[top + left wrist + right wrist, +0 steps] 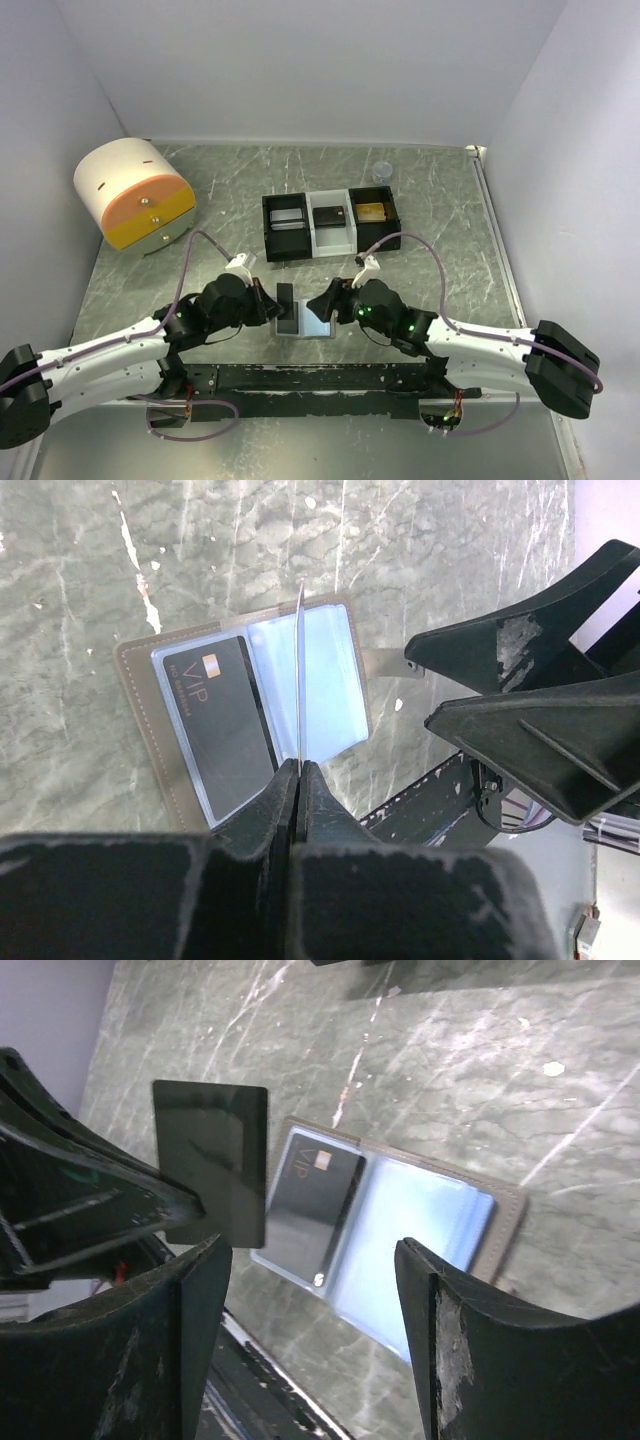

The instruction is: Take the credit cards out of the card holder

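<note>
The card holder (312,325) lies open flat on the table between my two grippers, its grey leather edge (150,710) framing a pale blue lining (420,1215). A black VIP credit card (215,725) sits in its left pocket (315,1200). My left gripper (298,766) is shut on another dark credit card (215,1155). It holds that card upright above the holder's left half, edge-on in its own view (299,670). My right gripper (315,1305) hovers over the holder's right half with jaws wide open and nothing between them (322,300).
A black-and-white three-compartment tray (330,250) stands just behind the holder, with a dark card (329,216) and a gold card (371,211) among its contents. A round drawer unit (135,195) sits at the back left, and a small clear cup (381,172) at the back.
</note>
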Robot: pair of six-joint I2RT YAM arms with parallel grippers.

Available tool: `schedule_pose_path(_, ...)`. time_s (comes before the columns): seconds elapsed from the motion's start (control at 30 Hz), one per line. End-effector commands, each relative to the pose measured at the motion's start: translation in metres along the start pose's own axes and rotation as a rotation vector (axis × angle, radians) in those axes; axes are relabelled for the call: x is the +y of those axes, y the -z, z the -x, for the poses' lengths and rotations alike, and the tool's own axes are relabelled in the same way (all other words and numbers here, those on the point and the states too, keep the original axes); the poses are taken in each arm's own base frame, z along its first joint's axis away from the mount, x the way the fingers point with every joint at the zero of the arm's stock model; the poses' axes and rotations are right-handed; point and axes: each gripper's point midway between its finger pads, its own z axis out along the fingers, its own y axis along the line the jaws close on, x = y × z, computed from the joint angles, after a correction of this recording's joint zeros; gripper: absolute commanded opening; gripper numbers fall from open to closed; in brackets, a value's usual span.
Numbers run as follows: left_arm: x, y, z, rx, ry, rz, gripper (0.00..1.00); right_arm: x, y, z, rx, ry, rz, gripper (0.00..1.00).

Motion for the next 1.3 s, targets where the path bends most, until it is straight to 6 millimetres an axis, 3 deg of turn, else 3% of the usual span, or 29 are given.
schedule_pose_path(0.0, 0.0, 0.007, 0.01, -0.032, -0.053, 0.026, 0.07, 0.005, 0.004, 0.024, -0.118, 0.105, 0.048, 0.68)
schedule_pose_path(0.1, -0.004, 0.009, 0.018, -0.06, -0.073, 0.015, 0.07, 0.0, 0.006, 0.029, -0.093, 0.117, 0.002, 0.68)
schedule_pose_path(0.27, -0.022, 0.012, 0.026, -0.094, -0.104, -0.067, 0.07, -0.014, 0.009, 0.043, -0.05, -0.095, 0.206, 0.69)
schedule_pose_path(0.37, -0.036, 0.016, 0.028, -0.096, -0.11, -0.134, 0.07, 0.008, 0.026, 0.049, -0.058, -0.137, 0.401, 0.69)
schedule_pose_path(0.5, -0.055, 0.024, 0.03, -0.11, -0.1, -0.24, 0.07, 0.025, 0.036, 0.051, -0.046, -0.114, 0.493, 0.67)
schedule_pose_path(0.67, -0.072, 0.033, 0.031, -0.116, -0.085, -0.336, 0.07, 0.03, 0.042, 0.049, -0.037, -0.086, 0.513, 0.64)
schedule_pose_path(0.97, -0.103, 0.043, 0.034, -0.101, -0.081, -0.475, 0.07, 0.064, 0.061, 0.044, -0.018, -0.05, 0.679, 0.57)
schedule_pose_path(1.27, -0.13, 0.054, 0.027, -0.052, -0.112, -0.616, 0.07, 0.074, 0.062, 0.05, -0.022, -0.072, 0.712, 0.48)
